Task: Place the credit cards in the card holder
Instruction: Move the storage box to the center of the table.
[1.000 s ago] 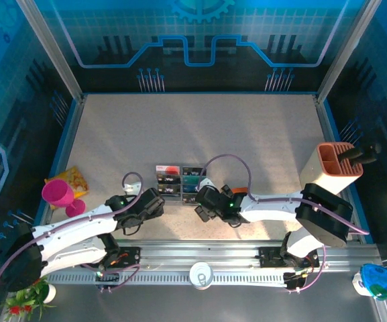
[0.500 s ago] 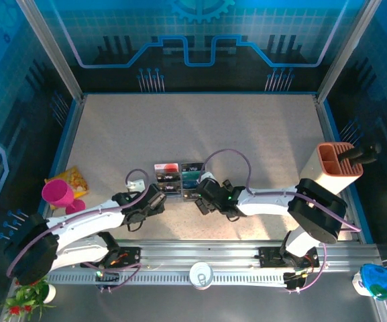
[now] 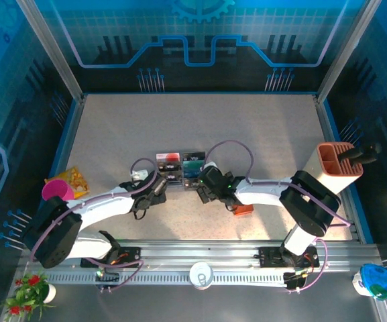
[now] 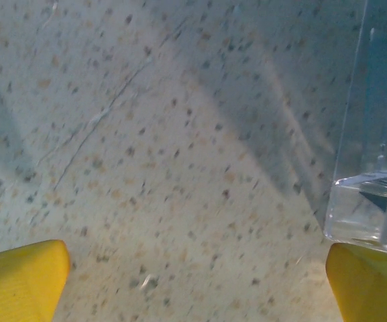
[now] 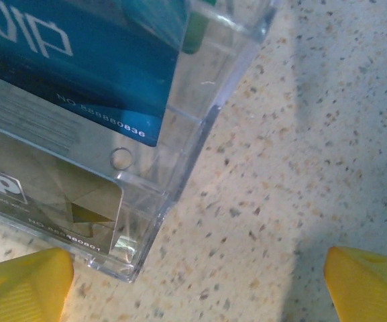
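The credit cards point(image 3: 180, 169) stand in a clear acrylic slotted tray point(image 3: 170, 177) at mid-table; a red-and-white one point(image 3: 168, 158) and a teal one point(image 3: 194, 162) are at the back. In the right wrist view a blue card point(image 5: 79, 60) and a dark grey card point(image 5: 39, 194) sit inside the tray corner point(image 5: 180, 181). My left gripper point(image 3: 155, 190) point(image 4: 193, 288) is open at the tray's near-left corner point(image 4: 371, 168). My right gripper point(image 3: 204, 189) point(image 5: 196, 288) is open at its near-right corner. The orange-red card holder point(image 3: 242, 209) lies partly under the right forearm.
A tall beige-and-orange box point(image 3: 334, 168) with a black tool in it stands at the right edge. A pink cup point(image 3: 54, 191) and a yellow snack bag point(image 3: 77, 178) sit at the left. A can point(image 3: 200, 274) rests on the front rail.
Both arms have reached further forward onto the tray's near corners, and the tray has slid slightly away from the bases. The orange-red card holder has come into sight beneath the right forearm.
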Controlling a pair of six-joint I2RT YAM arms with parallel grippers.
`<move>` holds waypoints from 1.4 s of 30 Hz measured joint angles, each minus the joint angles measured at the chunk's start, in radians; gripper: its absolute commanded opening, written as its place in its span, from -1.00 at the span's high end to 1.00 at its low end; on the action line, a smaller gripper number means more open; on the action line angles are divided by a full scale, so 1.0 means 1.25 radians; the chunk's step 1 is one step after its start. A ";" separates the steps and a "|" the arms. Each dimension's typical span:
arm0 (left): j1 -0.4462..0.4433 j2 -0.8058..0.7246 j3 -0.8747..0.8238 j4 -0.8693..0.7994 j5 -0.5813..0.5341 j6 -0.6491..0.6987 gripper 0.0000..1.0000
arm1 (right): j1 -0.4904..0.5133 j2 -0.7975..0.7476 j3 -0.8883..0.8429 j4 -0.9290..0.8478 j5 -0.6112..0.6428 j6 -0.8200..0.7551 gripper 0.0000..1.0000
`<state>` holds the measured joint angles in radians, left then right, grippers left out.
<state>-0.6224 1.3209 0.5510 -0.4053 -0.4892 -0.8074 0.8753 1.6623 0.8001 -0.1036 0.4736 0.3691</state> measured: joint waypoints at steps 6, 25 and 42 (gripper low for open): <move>0.045 0.057 0.046 0.037 0.005 0.048 -0.98 | -0.017 0.020 0.024 0.007 -0.011 -0.009 -0.93; 0.067 -0.201 0.002 -0.015 0.085 0.080 -0.98 | -0.031 -0.297 0.040 -0.069 -0.016 0.001 -0.89; 0.067 -0.340 0.023 -0.143 0.103 0.048 -0.99 | -0.105 -0.229 0.353 -0.039 0.057 -0.063 -0.90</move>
<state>-0.5392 0.8959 0.5800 -0.5838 -0.3607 -0.7475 0.7437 1.3766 1.2415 -0.1528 0.5453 0.2905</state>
